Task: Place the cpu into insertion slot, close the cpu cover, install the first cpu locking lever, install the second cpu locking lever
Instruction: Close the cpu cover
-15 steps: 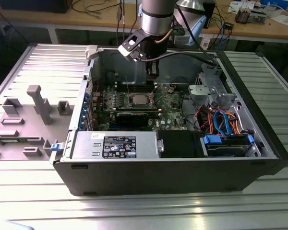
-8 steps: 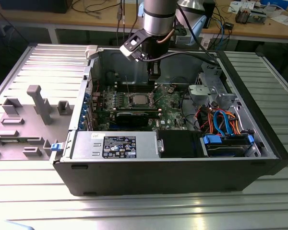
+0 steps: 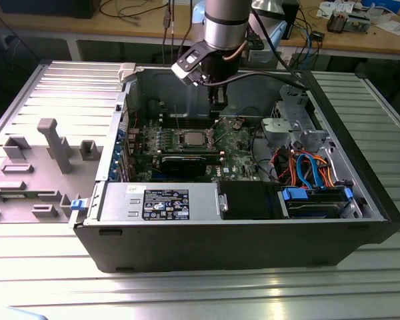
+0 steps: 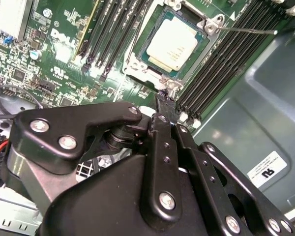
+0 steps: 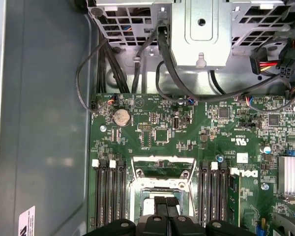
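Fingers point(image 4: 161, 137) of the gripper point(image 5: 165, 202) are pressed together with nothing visible between them, their tips just beside the insertion slot point(image 4: 136, 71), and they partly hide it in the first wrist view. The cpu point(image 4: 173, 42) lies flat in that slot, silver top up, beside the open cpu cover point(image 4: 210, 23). A thin locking lever point(image 4: 248, 30) juts sideways from the slot's corner.

a ribbed, silvery metal surface point(image 3: 200, 293) carries everything; near the front edge its long grooves run across from the exterior view's left to the exterior view's right and catch the glare. an open black computer case point(image 3: 240, 243) lies on its side in the middle of it, open face up, one dark wall toward the camera. just beside the case, at the exterior view's left, a flat grey fixture plate point(image 3: 27, 190) rests on the surface, with several low grey blocks and one taller post point(image 3: 51, 141) standing up from it
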`<state>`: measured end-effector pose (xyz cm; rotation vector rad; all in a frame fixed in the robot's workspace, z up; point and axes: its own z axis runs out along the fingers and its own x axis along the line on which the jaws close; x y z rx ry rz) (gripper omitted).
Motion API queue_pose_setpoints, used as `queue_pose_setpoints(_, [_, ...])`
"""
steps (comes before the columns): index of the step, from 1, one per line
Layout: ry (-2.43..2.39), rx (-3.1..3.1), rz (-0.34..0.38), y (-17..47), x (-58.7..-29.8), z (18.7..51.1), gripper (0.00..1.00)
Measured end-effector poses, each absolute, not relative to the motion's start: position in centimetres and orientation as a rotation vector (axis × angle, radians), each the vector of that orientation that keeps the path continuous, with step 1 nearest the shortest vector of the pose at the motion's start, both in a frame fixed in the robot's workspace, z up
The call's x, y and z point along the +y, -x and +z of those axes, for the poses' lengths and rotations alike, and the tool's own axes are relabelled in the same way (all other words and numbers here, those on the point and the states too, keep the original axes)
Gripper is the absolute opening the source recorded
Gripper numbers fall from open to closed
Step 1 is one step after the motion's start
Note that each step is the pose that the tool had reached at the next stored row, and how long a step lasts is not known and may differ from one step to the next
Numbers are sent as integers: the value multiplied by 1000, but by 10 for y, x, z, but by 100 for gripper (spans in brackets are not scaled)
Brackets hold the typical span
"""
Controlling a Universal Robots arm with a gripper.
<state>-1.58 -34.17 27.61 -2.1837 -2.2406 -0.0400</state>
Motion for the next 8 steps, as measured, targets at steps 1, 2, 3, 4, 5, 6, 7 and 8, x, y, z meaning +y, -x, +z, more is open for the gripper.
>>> queue_pose_setpoints(1, [2184, -2241, -40, 15, -342, 276, 11])
queue_pose_setpoints(2, [2184, -2241, -40, 14, -342, 276, 11])
queue_pose_setpoints(3, [2184, -2241, -40, 13, -342, 276, 11])
queue_pose_setpoints(4, [2184, -2241, -40, 12, -342, 276, 11])
queue_pose_setpoints(5, [2184, -2241, -40, 11, -342, 276, 11])
queue_pose_setpoints(6, [2184, -2241, -40, 9, -342, 276, 11])
queue_pose_setpoints(7, [2184, -2241, -40, 8, -342, 276, 11])
queue_pose_setpoints(8, [2184, -2241, -40, 8, -342, 276, 11])
